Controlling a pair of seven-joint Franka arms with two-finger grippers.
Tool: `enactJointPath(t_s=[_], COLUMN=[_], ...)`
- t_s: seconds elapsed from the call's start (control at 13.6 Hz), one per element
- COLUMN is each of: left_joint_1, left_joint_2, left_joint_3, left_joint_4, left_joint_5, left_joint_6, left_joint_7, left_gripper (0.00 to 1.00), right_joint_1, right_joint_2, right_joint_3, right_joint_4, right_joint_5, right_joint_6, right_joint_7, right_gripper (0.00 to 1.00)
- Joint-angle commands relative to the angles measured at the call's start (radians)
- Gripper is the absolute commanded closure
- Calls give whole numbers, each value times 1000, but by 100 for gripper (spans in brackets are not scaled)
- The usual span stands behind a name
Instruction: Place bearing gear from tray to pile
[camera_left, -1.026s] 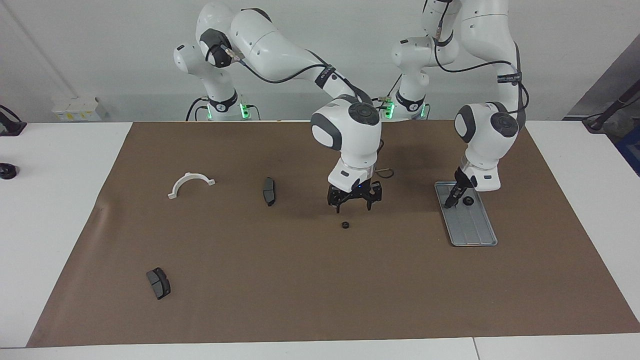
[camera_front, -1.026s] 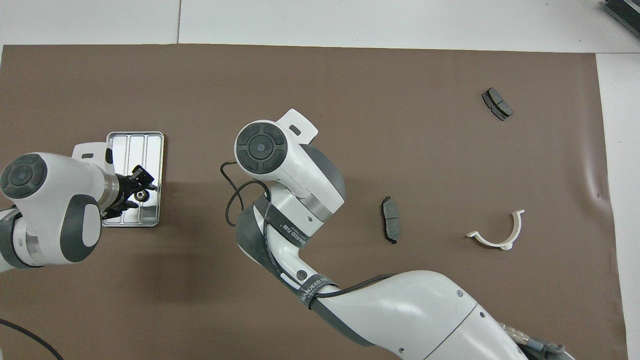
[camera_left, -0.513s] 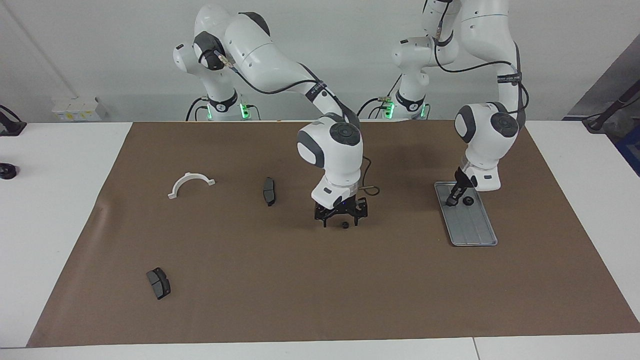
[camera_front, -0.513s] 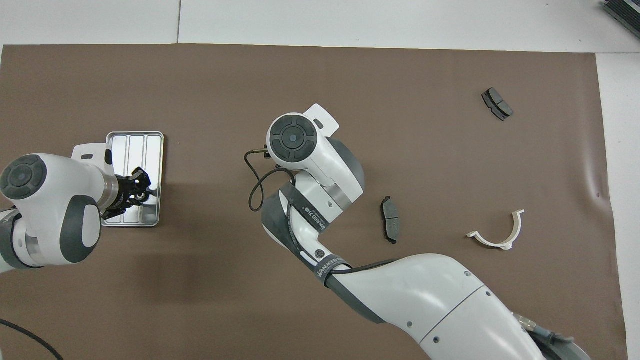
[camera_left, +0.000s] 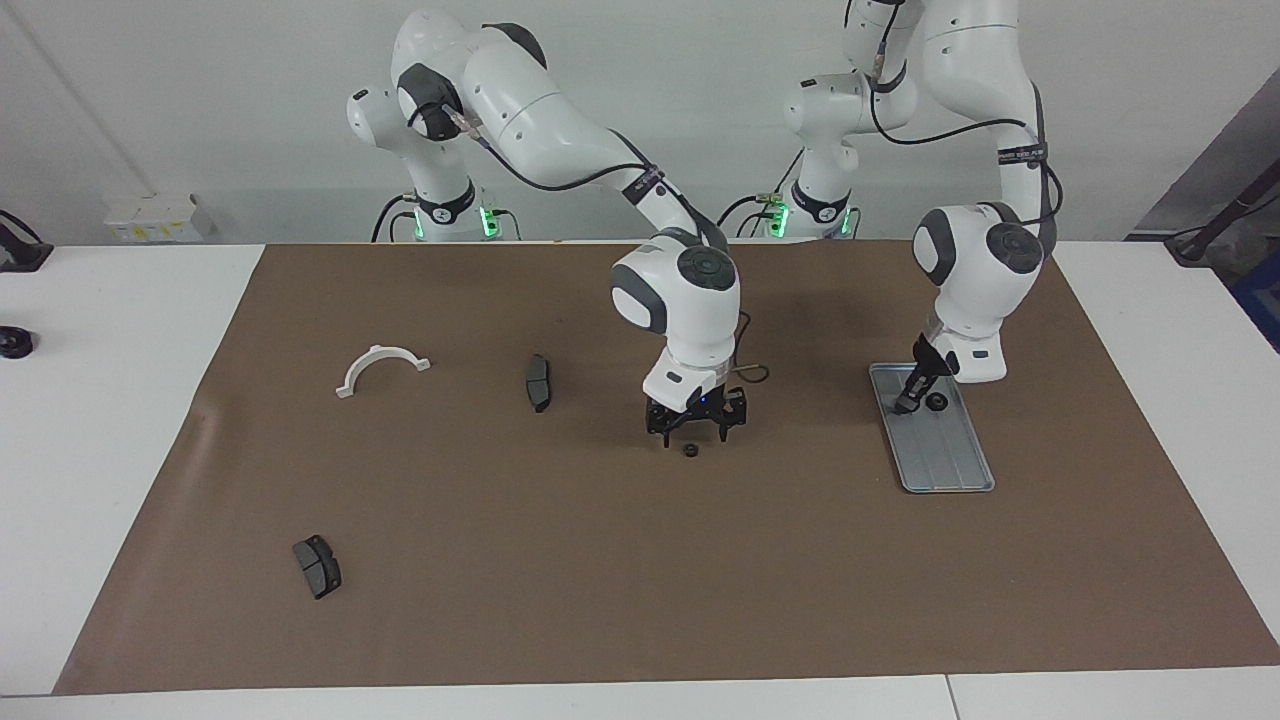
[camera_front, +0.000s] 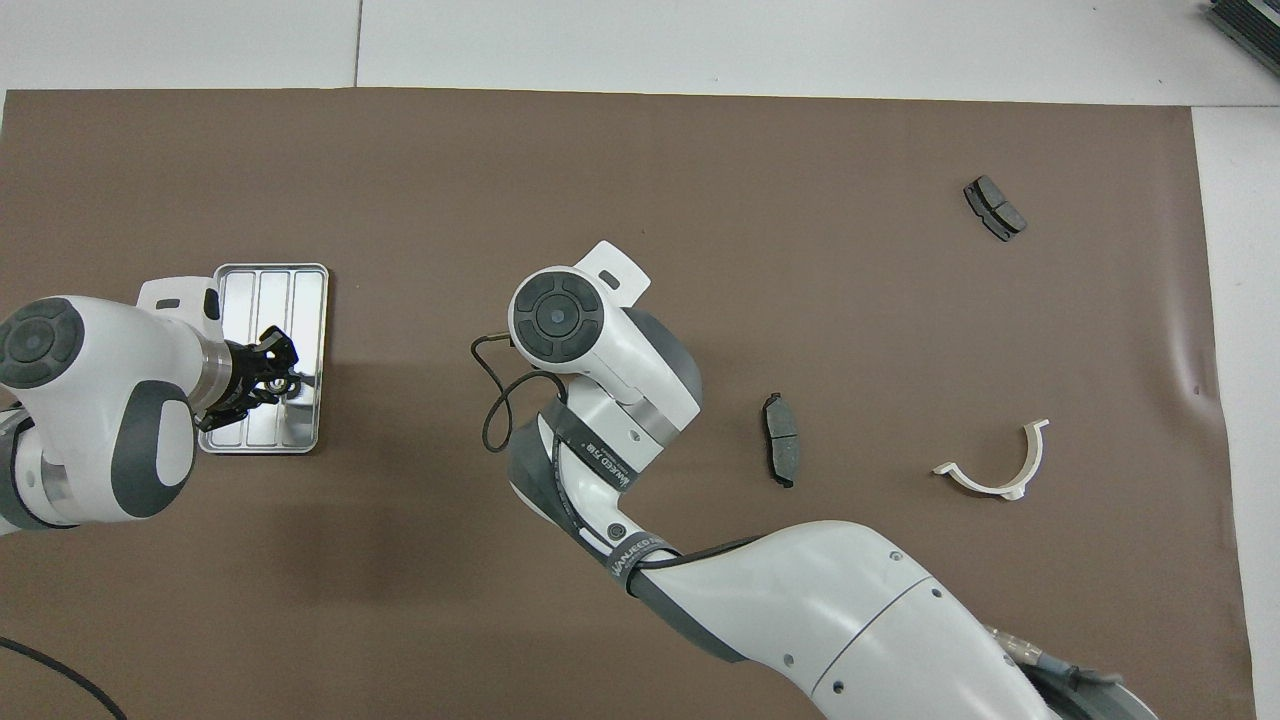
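Left fingers (camera_left: 910, 403) clamp bearing gear (camera_left: 937, 402) over tray (camera_left: 945, 462); right fingers (camera_left: 693, 431) wide.

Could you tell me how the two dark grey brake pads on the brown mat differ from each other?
The dark grey brake pad beside the white half-ring clamp lies nearer to the robots; the other dark grey brake pad lies farther from them, toward the right arm's end. The first shows narrow and long, the second broader, showing a split face. Both rest flat and untouched.

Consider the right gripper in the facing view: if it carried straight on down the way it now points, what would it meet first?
Most likely the small black bearing gear lying on the brown mat: the right gripper hangs open, pointing down just above it. Depth is hard to judge, so it may meet the mat beside the gear instead.
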Motion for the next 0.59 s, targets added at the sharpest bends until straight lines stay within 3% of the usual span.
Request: enactJointPath(t_s=[0.0, 0.22, 0.51], left_joint_1=[-18, -57, -74], left_joint_2=[-9, -10, -13], left_joint_3=[7, 7, 7], left_joint_4=[86, 152, 147], left_joint_5=[32, 75, 77], left_joint_6=[-96, -162, -160], left_joint_7=[8, 57, 60], left_gripper=[100, 100, 100], right_joint_1=[-10, -10, -7], right_joint_2=[7, 7, 7], right_joint_3=[6, 6, 7], right_joint_4=[-17, -28, -26], right_joint_5=[-47, -54, -47], right_joint_6=[29, 27, 7], right_joint_7=[4, 4, 4], right_gripper=[11, 21, 33])
